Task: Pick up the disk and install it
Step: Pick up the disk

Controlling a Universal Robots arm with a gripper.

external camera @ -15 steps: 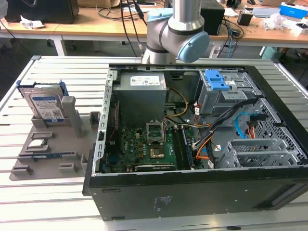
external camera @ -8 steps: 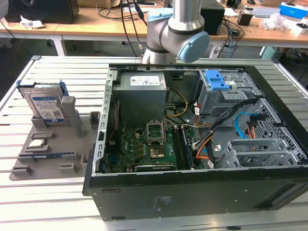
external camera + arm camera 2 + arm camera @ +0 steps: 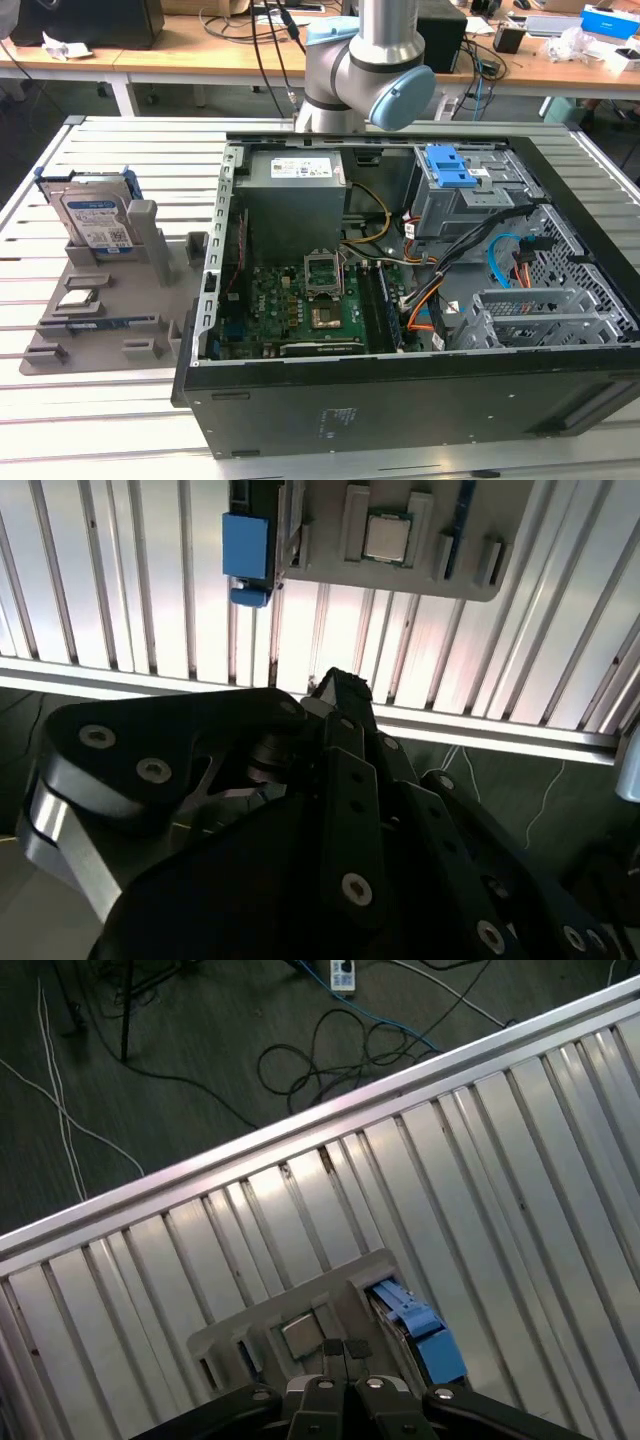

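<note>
The disk (image 3: pixel 95 215) stands on edge in a grey holder (image 3: pixel 150 300) on the exterior view's left. Its labelled face is turned our way and its blue frame shows along the top and sides.

We see a slatted metal surface (image 3: pixel 120 150) carrying everything. The holder sits on the exterior view's left, and just beside it a large open computer case (image 3: pixel 400 400) takes up most of the exterior view's right. Beyond the case rises the arm (image 3: pixel 365 70), its grey and light-blue joints above the case's far wall.

Inside the case we make out:
- a grey power supply box (image 3: pixel 295 195) at the far side
- a green motherboard (image 3: pixel 290 305) nearer to us
- a perforated metal drive cage (image 3: pixel 540 315) toward the exterior view's right
- a blue latch (image 3: pixel 450 168) on top of a grey bay

In both wrist views we look past the claw (image 3: pixel 342 1348) at the surface, with the holder and the disk's blue edge beyond it. In the first wrist view, dark floor (image 3: pixel 200 1060) with loose cables (image 3: pixel 330 1050) lies past the surface's rim.

The claw is drawn fully together, its tips meeting, and it has hold of nothing. It hangs clear of the disk, not touching it. A small square silver chip (image 3: pixel 385 535) lies flat in the holder, near the disk.
</note>
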